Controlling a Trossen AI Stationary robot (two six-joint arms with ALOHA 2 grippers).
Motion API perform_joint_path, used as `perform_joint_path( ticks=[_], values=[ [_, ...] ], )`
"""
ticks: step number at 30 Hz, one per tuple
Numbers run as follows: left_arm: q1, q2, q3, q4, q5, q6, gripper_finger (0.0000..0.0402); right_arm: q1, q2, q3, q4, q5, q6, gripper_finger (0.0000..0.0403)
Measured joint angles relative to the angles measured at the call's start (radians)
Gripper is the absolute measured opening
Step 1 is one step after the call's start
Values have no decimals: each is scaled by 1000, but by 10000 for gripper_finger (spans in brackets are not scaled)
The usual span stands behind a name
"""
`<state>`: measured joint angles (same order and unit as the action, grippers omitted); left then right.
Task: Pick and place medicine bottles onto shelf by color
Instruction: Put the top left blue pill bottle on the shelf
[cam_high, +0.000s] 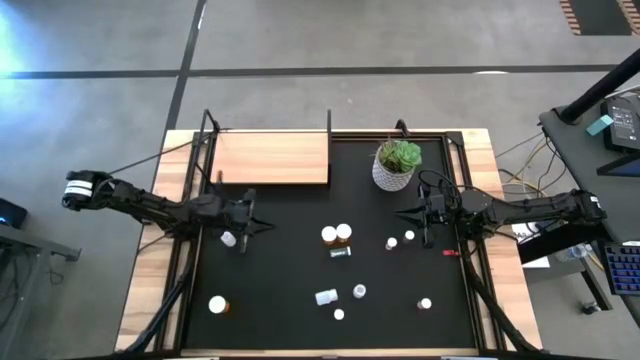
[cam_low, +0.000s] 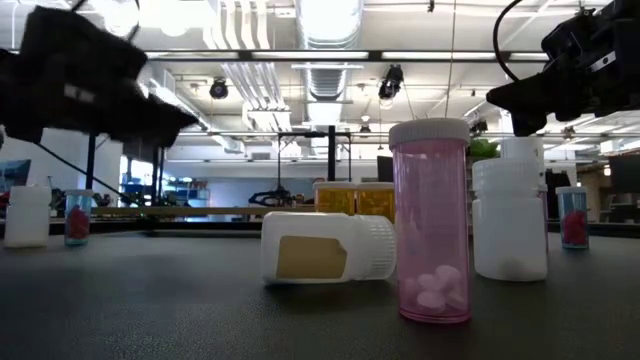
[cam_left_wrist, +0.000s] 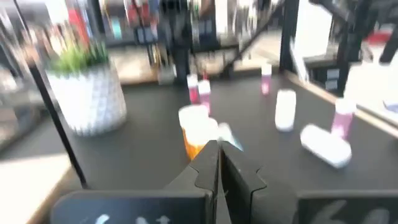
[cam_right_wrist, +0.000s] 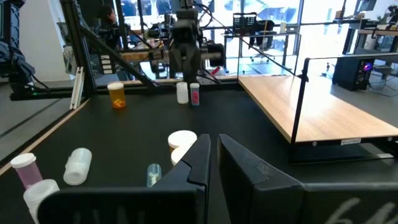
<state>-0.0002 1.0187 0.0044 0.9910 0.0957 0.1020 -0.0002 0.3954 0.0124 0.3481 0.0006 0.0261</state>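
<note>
The left gripper (cam_high: 243, 225) hangs over the left part of the black mat (cam_high: 280, 300), its fingers (cam_left_wrist: 219, 163) pressed together with nothing between them. A white bottle (cam_high: 228, 239) and a pinkish one stand just beside it on the mat, the pair showing in the right wrist view directly below the arm (cam_right_wrist: 181, 93). The shelf (cam_high: 272, 157), a bare light-wood board with thin black posts, lies just beyond this gripper at the far left of the table.

Across the mat, the right gripper (cam_high: 428, 222) hovers at the right side, its fingers (cam_right_wrist: 198, 163) drawn to a narrow slit and empty. Two small bottles (cam_high: 409, 236) stand just to its left, another (cam_high: 425, 303) nearer the front edge, and a small red object (cam_high: 450, 253) lies close by. The white pot with a green plant (cam_high: 397, 166) sits just beyond it.

Between the two arms, a white-capped pair with orange sides (cam_high: 336, 234) stands at the middle of the mat, a small clear vial (cam_high: 340, 252) lying beside them. Nearer the front, a white bottle (cam_high: 326, 297) lies on its side, with upright ones (cam_high: 359, 291) around it. An orange bottle (cam_high: 217, 304) stands alone at the near left.
</note>
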Motion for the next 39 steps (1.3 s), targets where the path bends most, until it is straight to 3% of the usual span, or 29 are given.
perform_joint_path(
  ticks=[5, 10, 28, 39],
  values=[
    [10, -1, 1, 184, -71, 11, 0, 0, 0, 0, 0, 0, 0, 22],
    [36, -26, 28, 194, -155, 9, 0, 0, 0, 0, 0, 0, 0, 22],
    [66, -65, 245, 178, -156, 10, 0, 0, 0, 0, 0, 0, 0, 22],
    [95, -70, 386, -56, -263, 10, 0, 0, 0, 0, 0, 0, 0, 22]
  ],
)
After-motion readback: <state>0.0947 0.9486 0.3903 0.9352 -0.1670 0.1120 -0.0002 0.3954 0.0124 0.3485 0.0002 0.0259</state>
